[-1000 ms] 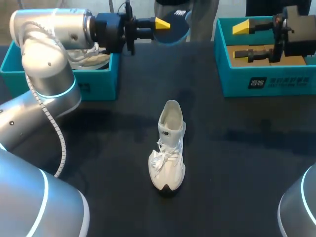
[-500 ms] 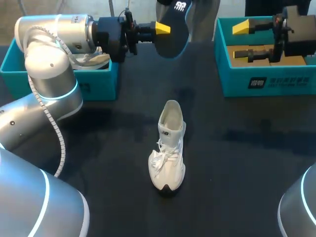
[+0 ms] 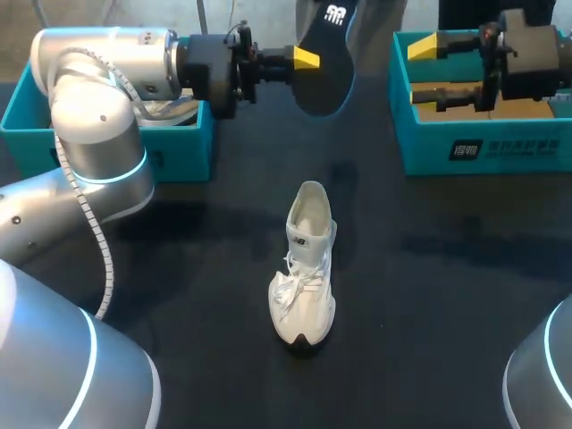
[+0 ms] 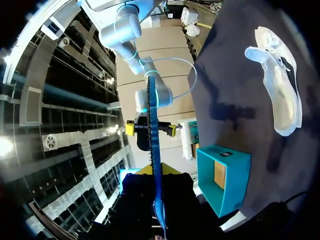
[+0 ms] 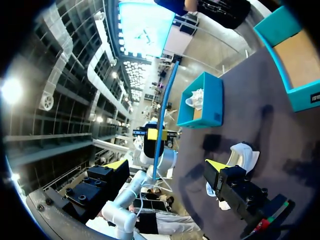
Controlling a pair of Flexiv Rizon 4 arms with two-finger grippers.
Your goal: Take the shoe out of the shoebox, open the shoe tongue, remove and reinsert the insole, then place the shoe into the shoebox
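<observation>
Though shoe stands well apart, left claw pinches insole.

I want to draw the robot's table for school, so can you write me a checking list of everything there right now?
Surface: black table, carrying one shoe and two boxes.
Job's things: white shoe stands upright near the middle, toe toward the near edge. The dark, blue-edged insole is out of it, held in the air. The teal left shoebox has something white inside. The teal right shoebox is open and brown inside.
Clutter: nothing seen.
Grippers: left gripper is shut on the insole. The right gripper is open and empty, by the right shoebox.
Cables: ribbed cable runs along the left arm.
Surroundings: a person stands behind the table, in a large hall.
</observation>
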